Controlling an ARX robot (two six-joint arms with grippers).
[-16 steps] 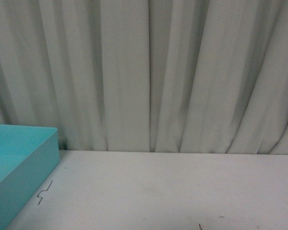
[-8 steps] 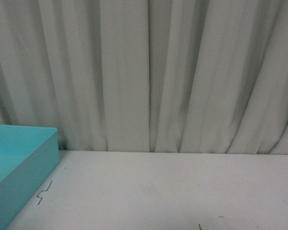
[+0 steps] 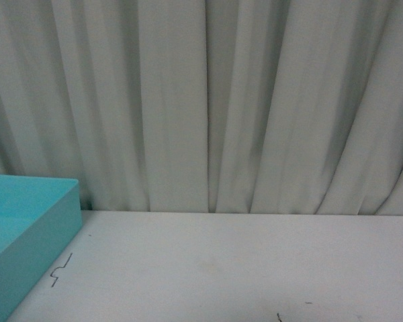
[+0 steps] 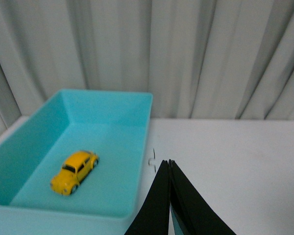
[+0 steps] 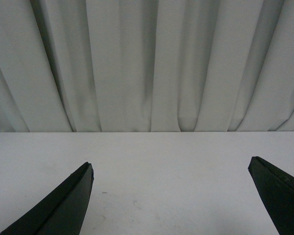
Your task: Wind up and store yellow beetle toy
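The yellow beetle toy [image 4: 74, 172] sits on its wheels on the floor of a turquoise tray [image 4: 140, 147], toward the tray's nearer end and apart from every wall, as the left wrist view shows. The tray rests on a white counter [image 4: 235, 156] whose far edge meets a pleated grey-white curtain [image 4: 186, 54]. The left tool [image 4: 169, 164] is above the counter just beside the tray's near corner, its two black fingers [image 4: 159, 196] pressed together at the tips with nothing between them, so it is closed and empty. In the right wrist view the right tool [image 5: 170, 169] is spread wide, one dark finger [image 5: 71, 196] at each side of the picture and only bare counter [image 5: 161, 152] between them; it grips nothing. The front view shows a corner of the tray [image 3: 50, 228] at the left edge, the counter [image 3: 221, 268] with a few small dark squiggle marks [image 3: 62, 268] near it, and the curtain [image 3: 208, 100] behind; neither arm appears there.
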